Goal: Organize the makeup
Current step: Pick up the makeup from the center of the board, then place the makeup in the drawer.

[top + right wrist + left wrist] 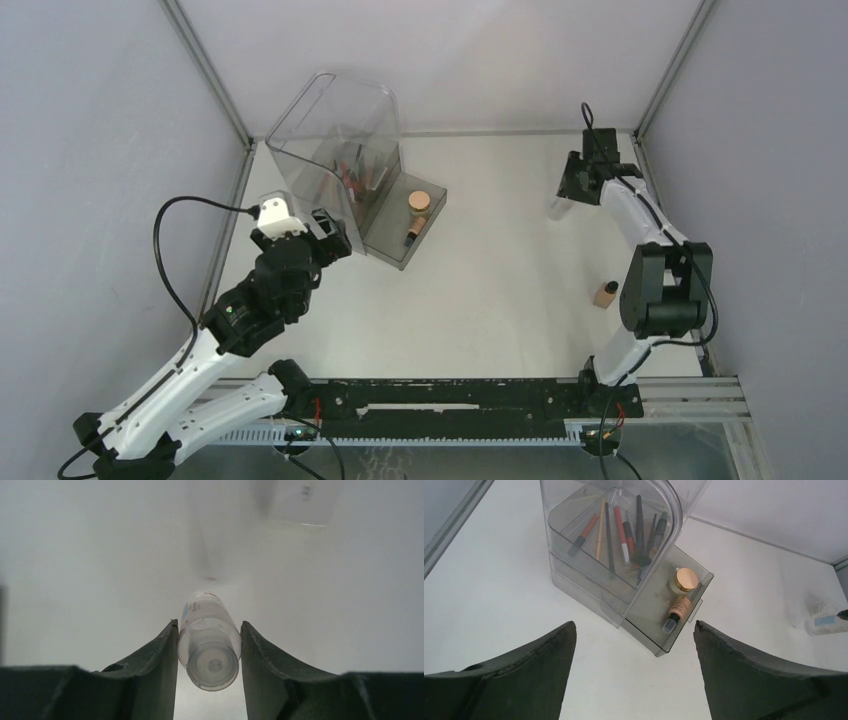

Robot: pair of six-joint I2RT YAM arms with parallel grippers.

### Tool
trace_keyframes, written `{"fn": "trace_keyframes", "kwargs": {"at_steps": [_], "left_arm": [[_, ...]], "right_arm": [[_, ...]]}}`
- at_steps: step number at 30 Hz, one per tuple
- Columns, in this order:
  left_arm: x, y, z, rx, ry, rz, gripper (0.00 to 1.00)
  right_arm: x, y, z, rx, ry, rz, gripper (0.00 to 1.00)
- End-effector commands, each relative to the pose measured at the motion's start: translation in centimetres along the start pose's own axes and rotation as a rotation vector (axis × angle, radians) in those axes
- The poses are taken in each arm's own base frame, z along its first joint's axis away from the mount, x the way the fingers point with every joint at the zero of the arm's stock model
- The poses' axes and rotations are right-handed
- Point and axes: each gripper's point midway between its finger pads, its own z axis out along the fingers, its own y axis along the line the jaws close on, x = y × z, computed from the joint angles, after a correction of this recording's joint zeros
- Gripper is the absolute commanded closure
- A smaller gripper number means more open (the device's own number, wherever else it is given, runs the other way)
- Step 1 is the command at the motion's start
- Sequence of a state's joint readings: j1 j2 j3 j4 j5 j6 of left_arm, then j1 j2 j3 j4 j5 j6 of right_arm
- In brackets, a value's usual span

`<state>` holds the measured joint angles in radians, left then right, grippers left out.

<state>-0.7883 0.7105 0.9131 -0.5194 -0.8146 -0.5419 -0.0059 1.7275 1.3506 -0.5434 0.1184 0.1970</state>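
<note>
The left pincer (pixel 634 627) hangs wide open before the clear acrylic tiered organizer (pixel 340 125). Its top bin holds red pencils (pixel 620 525) and black brushes (pixel 639 520), and its open drawer (pixel 655 639) holds a gold-lidded jar (pixel 685 580) and a tan bottle (pixel 679 610). Far right on the white counter (pixel 500 290), the right pincer (pixel 209 626) clamps a small clear plastic bottle (pixel 208 652).

Top view looks down on the white desk (pixel 500 300); left wrist faces the clear acrylic tiered organizer (pixel 585 586), shared with top; right wrist shows the held clear bottle.
</note>
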Motion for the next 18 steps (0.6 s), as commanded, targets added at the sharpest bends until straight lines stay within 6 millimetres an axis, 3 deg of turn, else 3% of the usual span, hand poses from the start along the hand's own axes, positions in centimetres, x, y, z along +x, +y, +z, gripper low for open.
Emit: {"fn": "trace_keyframes", "kwargs": {"at_steps": [1,5,9,13,18], "left_arm": [[-0.7,0.6,0.0,-0.027,-0.032,-0.008,0.09],[-0.9,0.7,-0.1,-0.03,-0.039,-0.013,0.1],[-0.9,1.0,-0.3,-0.031,-0.043,-0.016,0.1],[-1.0,1.5,-0.6,-0.038,-0.049,-0.02,0.1],[-1.2,2.0,-0.9,-0.039,-0.064,-0.038,0.1]], "right_arm": [[-3.8,9.7,-7.9,-0.382,-0.166,-0.014,0.84],[-2.2,17.9,-11.5,-0.664,-0.147,-0.067,0.84],[1.0,24.8,-12.6,-0.837,-0.051,-0.136,0.85],[3.1,29.8,-13.3,-0.939,0.014,-0.175,0.86],[5.3,33.6,-12.6,-1.006,0.107,-0.179,0.86]]}}
